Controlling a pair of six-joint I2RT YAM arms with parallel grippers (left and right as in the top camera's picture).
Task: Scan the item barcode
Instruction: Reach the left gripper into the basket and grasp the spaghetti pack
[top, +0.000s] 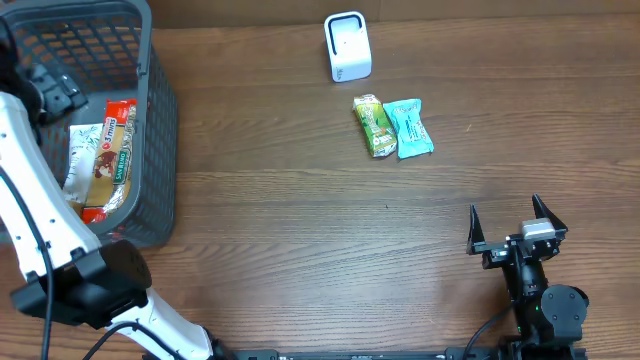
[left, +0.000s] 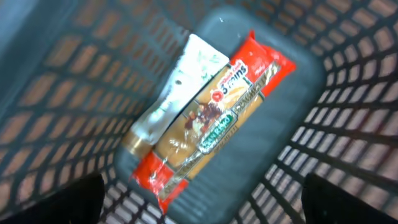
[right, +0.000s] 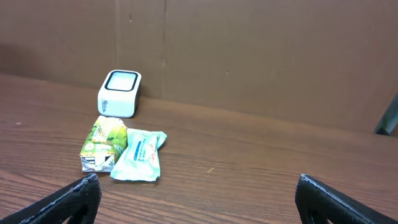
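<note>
**A:** Left pincer (left: 202, 208) hangs wide and empty over the basket (left: 348, 93), with the red-ended spaghetti packet (left: 214, 118) lying flat right below.

**B:** Here's the risk: the white pack (left: 171, 93) lies touching it, so the fingers (left: 56, 199) may nip both, or snag the mesh wall.

**A:** Right pincer (top: 506, 226), wide and empty too, sits well apart from the scanner (top: 347, 46) across the desk (top: 300, 220).

**B:** Glossy wrapper, that. It could slip mid-carry.

White scanner (top: 348, 46) upright; green packet (top: 375, 126), teal packet (top: 408, 128) flat nearby.
</note>
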